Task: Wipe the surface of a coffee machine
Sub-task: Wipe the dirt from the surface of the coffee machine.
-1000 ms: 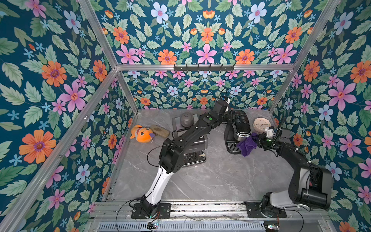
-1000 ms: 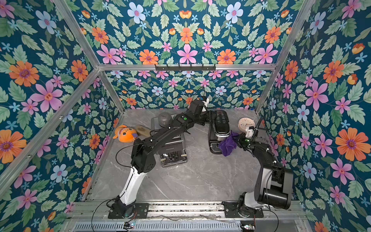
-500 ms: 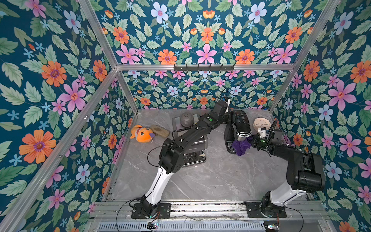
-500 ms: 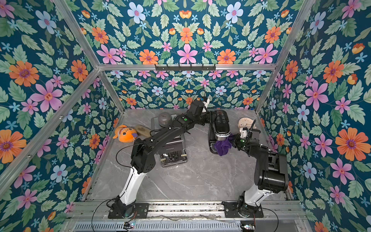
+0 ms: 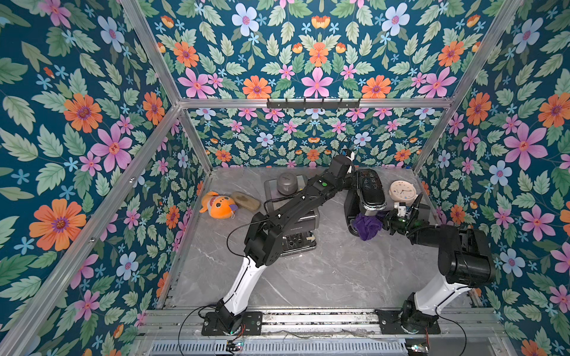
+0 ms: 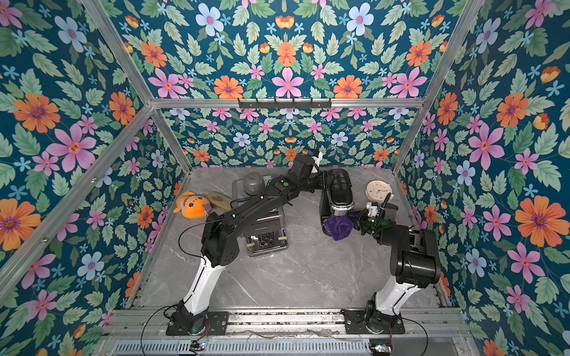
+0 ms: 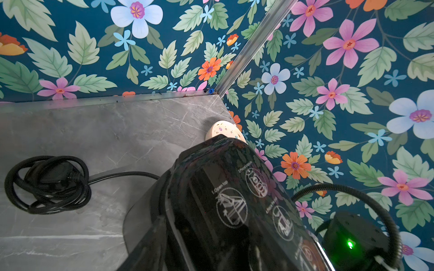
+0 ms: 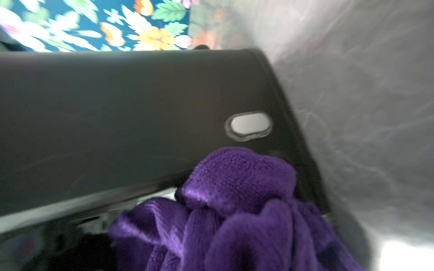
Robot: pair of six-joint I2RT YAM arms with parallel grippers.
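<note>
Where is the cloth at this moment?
In both top views the cloth is on the right side, against the near end of the coffee machine, held by the right gripper.

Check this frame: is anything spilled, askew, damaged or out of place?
Nothing spilled or damaged. Minor oddities: the clock lies flat, face up, on the table beside the coffee machine, whose power cord sits coiled behind it; a plush toy lies by the side wall.
</note>
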